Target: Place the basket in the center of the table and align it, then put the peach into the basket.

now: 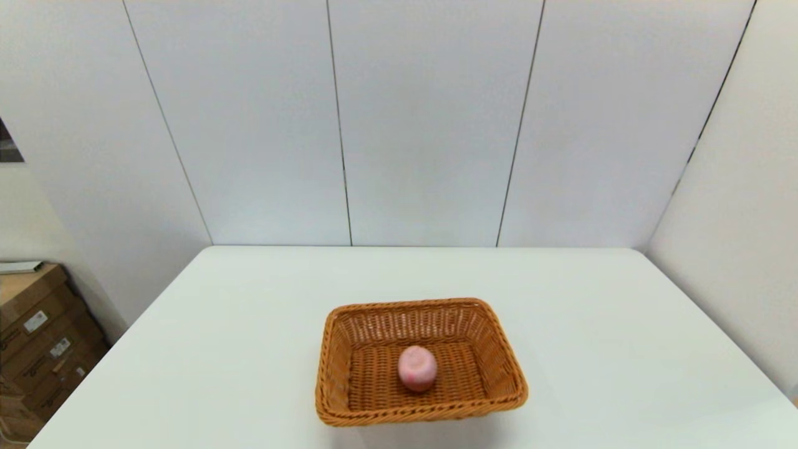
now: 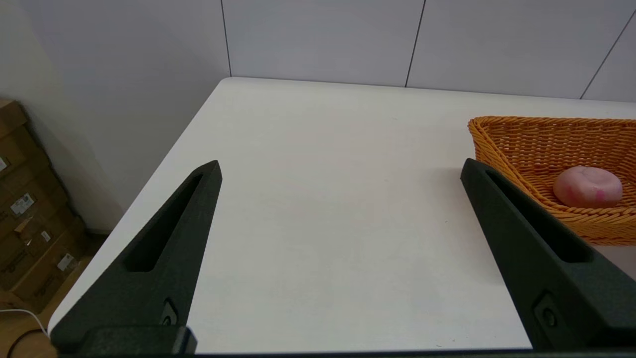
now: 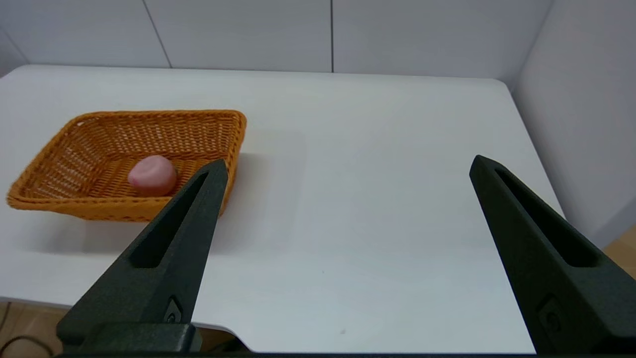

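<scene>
table (image 1: 623,324): big white top; we saw nothing on it but the basket and its contents.
boxes (image 1: 37,349): cardboard stack on the floor off the table's left edge, not involved.
basket (image 1: 419,360): orange-brown wicker, sat near mid-width of the table, toward the near edge. Long axis ran left-right across the table, roughly square to the edges, maybe a slight skew. We judged it centred well enough side to side.
left gripper (image 2: 339,168): empty, fingers spread wide, held over the near-left part of the table. Basket lay off to its right side, well apart, nothing between the fingers.
right gripper (image 3: 348,164): empty, fingers spread wide, held over the near-right part of the table. Basket lay off to its left, and one finger only overlapped the basket corner in the wrist view; no contact as far as we could tell.
peach (image 1: 417,368): pale pink, rested on the basket floor about mid-basket, clear of the walls, touching neither gripper.
arm reach: neither arm showed in the head view, so both looked pulled back; basket seemed about equally far from each, so we couldn't name a nearer one.
status: we judged both steps done, with no further grasp needed; only a minor basket squaring would remain, if anything.
</scene>
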### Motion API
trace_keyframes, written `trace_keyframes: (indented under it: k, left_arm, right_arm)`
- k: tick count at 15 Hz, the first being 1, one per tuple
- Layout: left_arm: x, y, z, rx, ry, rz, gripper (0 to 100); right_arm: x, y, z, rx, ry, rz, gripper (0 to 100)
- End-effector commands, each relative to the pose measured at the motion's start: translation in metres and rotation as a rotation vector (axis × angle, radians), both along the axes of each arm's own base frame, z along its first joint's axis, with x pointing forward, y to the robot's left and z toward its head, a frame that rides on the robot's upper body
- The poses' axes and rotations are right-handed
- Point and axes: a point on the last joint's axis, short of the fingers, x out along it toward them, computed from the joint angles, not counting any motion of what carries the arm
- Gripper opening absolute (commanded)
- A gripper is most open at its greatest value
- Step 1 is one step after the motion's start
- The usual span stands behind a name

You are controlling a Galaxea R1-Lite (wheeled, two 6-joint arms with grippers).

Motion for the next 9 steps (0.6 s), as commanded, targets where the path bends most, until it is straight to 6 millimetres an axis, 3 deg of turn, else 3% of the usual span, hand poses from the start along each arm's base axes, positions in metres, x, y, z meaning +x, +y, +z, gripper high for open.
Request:
trace_keyframes:
  k: [1,3,5,9]
  left_arm:
    - [0.0,0.0,0.0,-0.001,0.0,0.001,100]
    - [0.0,0.0,0.0,-0.001,0.0,0.001,100]
    - [0.0,0.0,0.0,-0.001,0.0,0.001,100]
    - [0.0,0.0,0.0,0.001,0.0,0.001,100]
  right_arm:
    - [-0.022,0.0,-0.057,-0.004,-0.073,-0.038,100]
    - [-0.02,0.0,-0.083,-0.012,-0.086,-0.042,100]
    - [-0.017,-0.001,-0.097,-0.019,-0.086,-0.053,100]
    - [-0.01,-0.002,-0.108,-0.061,-0.104,-0.111,100]
